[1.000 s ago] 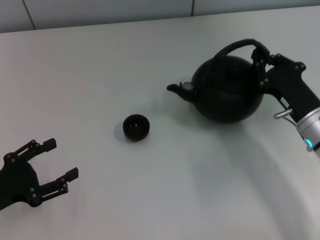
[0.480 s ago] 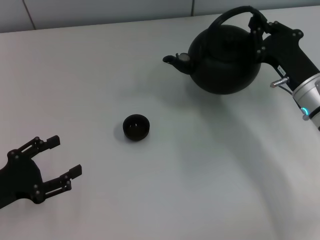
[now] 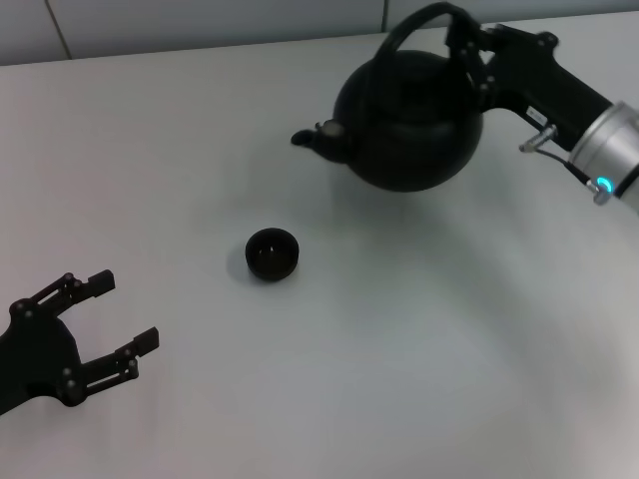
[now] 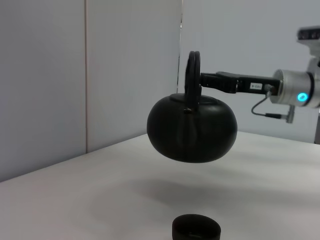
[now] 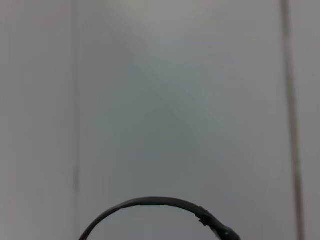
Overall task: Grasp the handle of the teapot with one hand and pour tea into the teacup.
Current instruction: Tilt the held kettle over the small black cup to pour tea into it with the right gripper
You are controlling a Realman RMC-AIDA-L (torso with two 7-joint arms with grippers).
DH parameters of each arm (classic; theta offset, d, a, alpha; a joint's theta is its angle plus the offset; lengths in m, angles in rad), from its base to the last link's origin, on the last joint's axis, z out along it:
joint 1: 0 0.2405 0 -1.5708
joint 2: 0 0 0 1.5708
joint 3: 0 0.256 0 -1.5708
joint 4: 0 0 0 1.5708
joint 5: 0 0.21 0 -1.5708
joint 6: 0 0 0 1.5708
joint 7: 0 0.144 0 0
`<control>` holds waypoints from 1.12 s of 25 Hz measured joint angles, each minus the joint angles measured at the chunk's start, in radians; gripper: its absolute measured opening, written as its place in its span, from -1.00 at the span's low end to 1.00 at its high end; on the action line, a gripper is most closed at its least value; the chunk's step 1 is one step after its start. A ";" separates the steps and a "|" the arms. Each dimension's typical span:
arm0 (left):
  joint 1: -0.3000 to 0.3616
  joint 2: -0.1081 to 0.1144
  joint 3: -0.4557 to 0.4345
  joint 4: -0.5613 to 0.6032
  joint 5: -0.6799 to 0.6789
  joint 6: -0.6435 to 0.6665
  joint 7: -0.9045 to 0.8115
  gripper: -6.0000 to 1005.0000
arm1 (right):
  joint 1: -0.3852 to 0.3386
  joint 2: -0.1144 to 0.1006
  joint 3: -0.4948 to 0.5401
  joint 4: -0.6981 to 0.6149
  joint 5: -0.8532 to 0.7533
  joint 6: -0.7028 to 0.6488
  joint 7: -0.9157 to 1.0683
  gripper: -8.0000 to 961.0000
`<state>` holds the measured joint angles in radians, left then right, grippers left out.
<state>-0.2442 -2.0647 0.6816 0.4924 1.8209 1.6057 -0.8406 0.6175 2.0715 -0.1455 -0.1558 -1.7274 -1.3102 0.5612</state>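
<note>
1. Change: teapot point(image 3: 409, 125) now higher and shifted toward 9 o'clock vs. a second ago; clear of table point(image 3: 399, 359), shadow beneath in left wrist view. Transport phase, pour not begun.
2. Right gripper point(image 3: 467, 45) clamped on handle point(image 3: 414, 22) at pot's 1 o'clock side; pot roughly level.
3. Teacup point(image 3: 272, 253) at table centre, about 7 o'clock from spout point(image 3: 312, 139), apart. Contents: cannot tell.
4. Left gripper point(image 3: 110, 314) idle at 8 o'clock, fingers spread wide, holding nothing.
</note>
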 joint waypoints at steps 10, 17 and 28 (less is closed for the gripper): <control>0.002 0.000 -0.015 -0.014 0.000 0.004 0.003 0.72 | 0.064 -0.025 -0.291 -0.134 0.000 0.053 0.234 -0.81; 0.002 0.000 -0.018 -0.016 0.000 0.005 0.006 0.72 | 0.072 -0.011 -0.308 -0.148 0.000 0.065 0.164 -0.81; -0.001 0.000 -0.018 -0.015 -0.002 0.002 0.001 0.72 | 0.072 -0.008 -0.376 -0.210 0.000 0.040 0.047 -0.81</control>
<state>-0.2451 -2.0648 0.6638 0.4771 1.8194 1.6072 -0.8397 0.6900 2.0636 -0.5214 -0.3655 -1.7277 -1.2701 0.6084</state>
